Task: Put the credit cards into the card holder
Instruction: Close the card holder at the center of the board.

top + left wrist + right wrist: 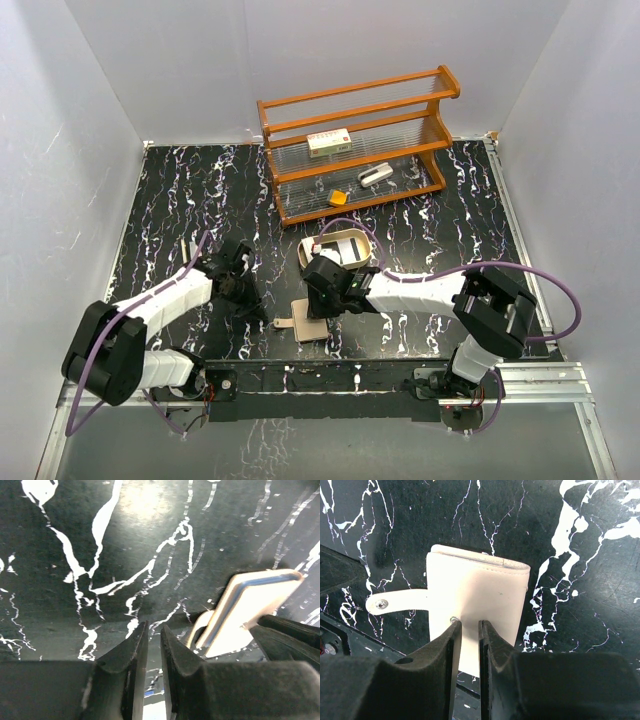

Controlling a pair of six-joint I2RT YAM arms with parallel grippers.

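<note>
The right gripper, jaws narrowed to a slit, is hanging over the card holder at the near edge of the table (left gripper likewise narrow; neither's hold is showing), probably needing to pinch one leaf only and lift slowly.

Wooden rack, white box on it, orange block, oval tray, marbled table

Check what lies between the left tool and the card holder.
Nothing but bare black marbled tabletop: in the top view an empty stretch separates the left tool from the card holder and its snap tab.
</note>
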